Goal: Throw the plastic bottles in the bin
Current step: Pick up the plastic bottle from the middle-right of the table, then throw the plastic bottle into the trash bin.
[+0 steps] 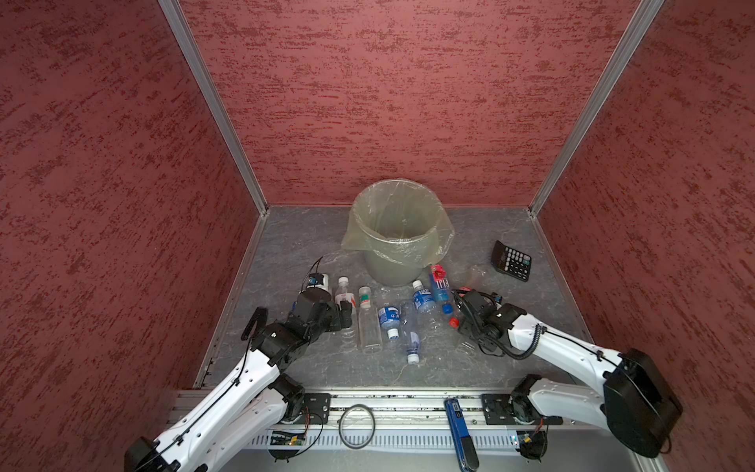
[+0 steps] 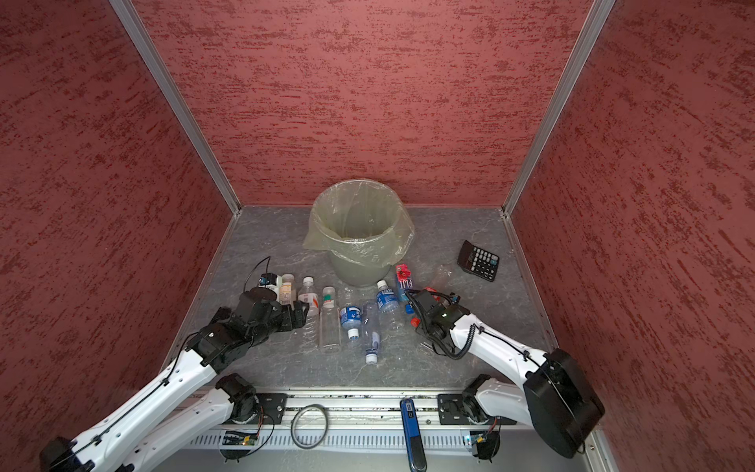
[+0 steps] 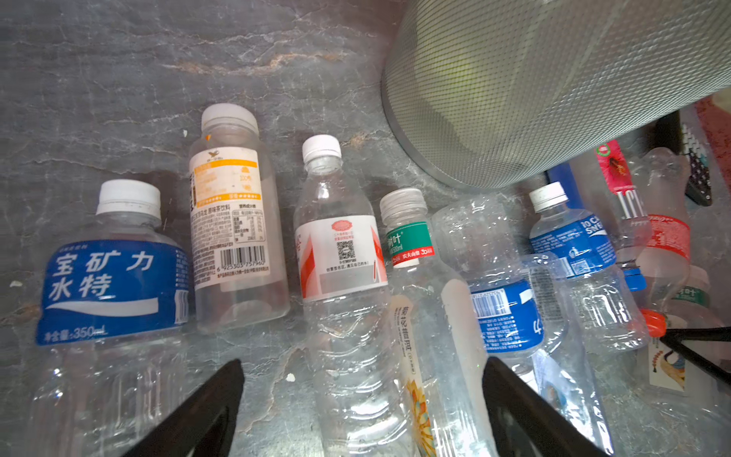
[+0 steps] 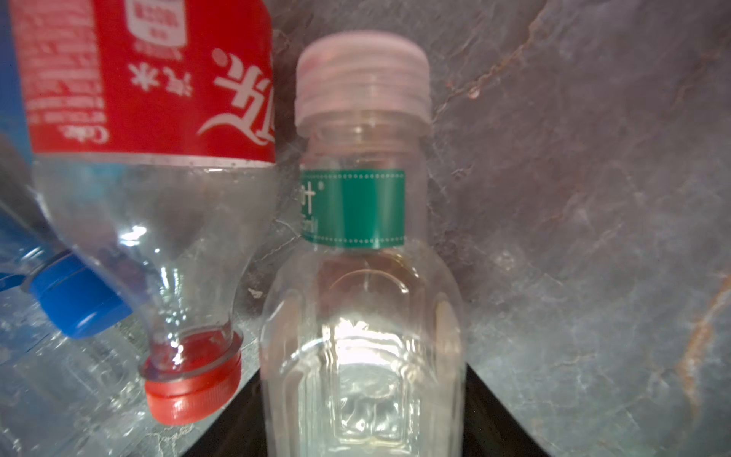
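The plastic bottles (image 1: pixel 369 323) lie in a loose row on the grey table (image 1: pixel 294 245), just in front of the bin (image 1: pixel 388 269), with a black calculator (image 1: pixel 511 261) off to its right. Both top views hide the jaws of the right gripper (image 4: pixel 362 376) under its wrist. Only its wrist view shows them flanking a green-banded bottle (image 4: pixel 352 209), though whether they pinch it cannot be told. A red-labelled bottle (image 4: pixel 150 99) crowds alongside. The left gripper (image 3: pixel 362 362) gapes wide, holding nothing, over a red-and-white-labelled bottle (image 3: pixel 342 257).
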Tool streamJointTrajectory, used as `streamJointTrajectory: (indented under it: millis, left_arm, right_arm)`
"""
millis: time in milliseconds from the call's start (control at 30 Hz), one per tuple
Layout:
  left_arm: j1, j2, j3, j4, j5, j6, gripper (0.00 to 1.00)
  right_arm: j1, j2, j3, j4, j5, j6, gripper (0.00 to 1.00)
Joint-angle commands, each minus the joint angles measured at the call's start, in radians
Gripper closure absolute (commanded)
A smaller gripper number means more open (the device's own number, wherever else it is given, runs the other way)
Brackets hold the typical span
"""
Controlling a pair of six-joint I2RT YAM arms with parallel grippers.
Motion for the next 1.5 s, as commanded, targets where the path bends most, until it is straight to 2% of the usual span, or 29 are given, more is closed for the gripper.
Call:
streamJointTrajectory:
  millis: [0,200,333,500,567,700,800,967,1067,1100,1133,1200,1267,1333,1467]
  left_arm:
    - [0.008,-0.039,-0.006,-0.012,-0.028,-0.028,0.05]
    - [0.012,-0.088,-0.014,-0.049,-0.042,-0.062,0.05]
    - [0.004,-0.108,-0.005,-0.065,-0.054,-0.07,0.05]
    - [0.004,-0.147,0.02,-0.099,-0.104,-0.076,0.05]
    - [0.002,-0.149,0.029,-0.118,-0.121,-0.08,0.05]
    - [0.002,-0.136,0.042,-0.132,-0.138,-0.089,0.05]
    - [0.004,-0.131,0.05,-0.141,-0.148,-0.096,0.05]
    - [0.004,-0.126,0.057,-0.163,-0.167,-0.108,0.05]
    - [0.005,-0.121,0.054,-0.162,-0.166,-0.113,0.05]
    - [0.005,-0.123,0.051,-0.161,-0.167,-0.116,0.05]
    - [0.005,-0.125,0.049,-0.158,-0.165,-0.118,0.05]
    - [0.009,-0.128,0.044,-0.151,-0.156,-0.119,0.05]
    - [0.012,-0.13,0.054,-0.166,-0.156,-0.117,0.05]
    - [0.006,-0.141,0.059,-0.186,-0.171,-0.126,0.05]
    - [0.003,-0.162,0.032,-0.177,-0.181,-0.143,0.05]
  right_arm:
    - [-0.009,0.006,0.003,-0.011,0.013,-0.026,0.43]
    - [-0.011,-0.082,0.019,-0.046,0.075,-0.066,0.65]
    - [0.018,-0.275,0.055,-0.08,0.128,-0.076,0.67]
    - [0.139,-0.403,0.306,-0.272,0.281,-0.073,0.65]
    - [0.194,-0.387,0.423,-0.292,0.311,-0.101,0.65]
    - [0.3,-0.255,0.675,-0.299,0.394,-0.191,0.65]
    - [0.316,-0.135,0.828,-0.246,0.408,-0.303,0.64]
    - [0.309,0.11,1.111,-0.191,0.429,-0.501,0.58]
    - [0.246,0.289,1.297,-0.156,0.392,-0.604,0.54]
    - [0.206,0.36,1.364,-0.147,0.365,-0.63,0.5]
    - [0.171,0.427,1.437,-0.152,0.347,-0.648,0.42]
    - [0.088,0.597,1.631,-0.215,0.278,-0.663,0.2]
    - [0.087,0.715,1.849,-0.342,0.28,-0.658,0.11]
    - [0.11,0.738,1.931,-0.385,0.32,-0.679,0.03]
    - [0.11,0.609,1.802,-0.314,0.344,-0.681,0.03]
